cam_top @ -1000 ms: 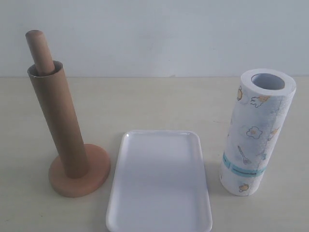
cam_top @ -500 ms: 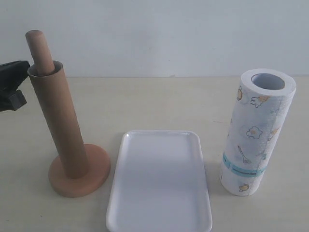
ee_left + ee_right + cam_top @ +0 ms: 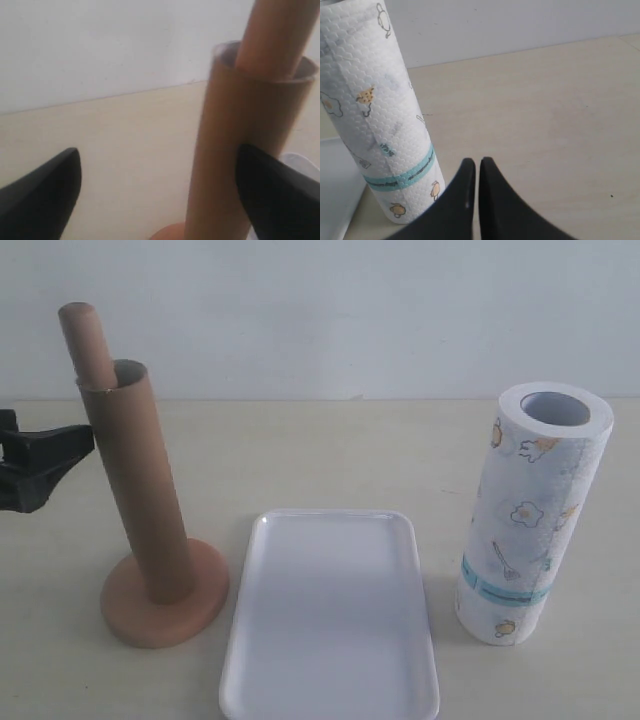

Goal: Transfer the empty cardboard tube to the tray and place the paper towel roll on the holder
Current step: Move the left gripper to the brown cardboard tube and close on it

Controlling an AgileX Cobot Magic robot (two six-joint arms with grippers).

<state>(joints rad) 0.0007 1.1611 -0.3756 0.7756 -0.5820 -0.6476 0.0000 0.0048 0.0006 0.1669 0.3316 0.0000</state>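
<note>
- The left gripper [image 3: 157,157] has its black jaws spread wide and grips nothing. One finger [image 3: 272,195] sits just beside the empty cardboard tube [image 3: 225,150]; whether they touch cannot be told.
- Seen from across the room, that gripper reaches in from the left edge, level with the tube's upper half.
- The right gripper [image 3: 473,167] has its jaws pressed together on nothing. It hangs well above the table [image 3: 300,450], apart from the paper towel roll [image 3: 375,115].
- The tube is sleeved over the rod of the holder [image 3: 195,595] and leans at a tilt. Its lower end rests on the round wooden base, and the rod's rounded top pokes out of its open upper end.
- The tray [image 3: 330,620] lies flat on the table between the holder and the roll, just beside the holder's base.
- The roll stands upright to the right of the tray, hollow centre up and teal band near its bottom.
</note>
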